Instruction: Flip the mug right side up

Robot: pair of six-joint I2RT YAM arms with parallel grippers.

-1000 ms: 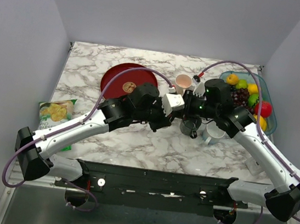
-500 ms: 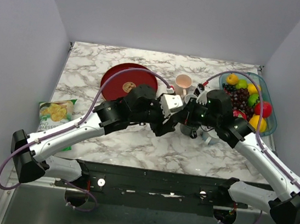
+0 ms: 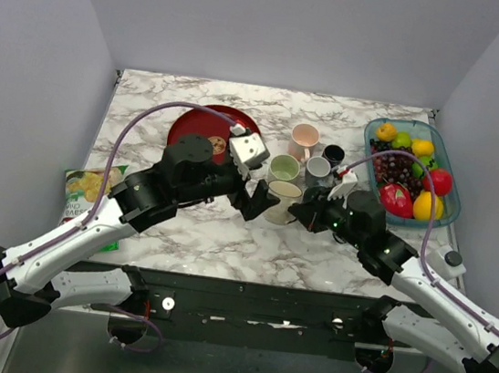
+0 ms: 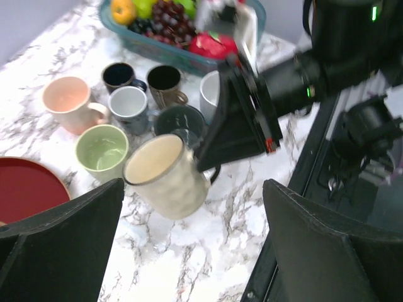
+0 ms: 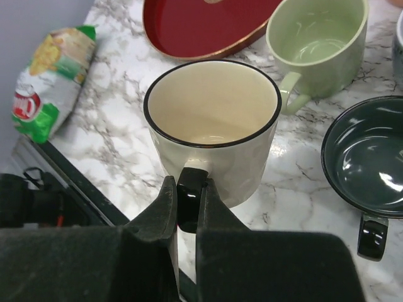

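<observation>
At centre frame in the top view, the cream mug (image 3: 283, 200) now sits mouth-up. A second ago both arms were bunched over the mug cluster and hid it; they've since drawn apart sideways, so the cluster shows. I'd judge the flip is basically done and only the set-down and let-go are left.

The right gripper (image 5: 187, 185) pinches the mug's black handle (image 5: 189, 204) between its fingers, squeezed tight on it. In the left wrist view the mug leans a bit. I can't tell if its base is flat on the marble table (image 3: 224, 238).

My left gripper (image 3: 254, 200) is spread wide, holding nothing, just left of the mug and angled down at it. The left arm reaches in from lower left and the right arm comes in low from lower right.

The green mug (image 3: 283, 168) stands just above the cream one and the dark teal mug (image 5: 365, 157) just beside it. The red plate (image 3: 193, 128) is upper left, the fruit tray (image 3: 445, 166) upper right, the chip bag (image 3: 88, 188) at far left.
</observation>
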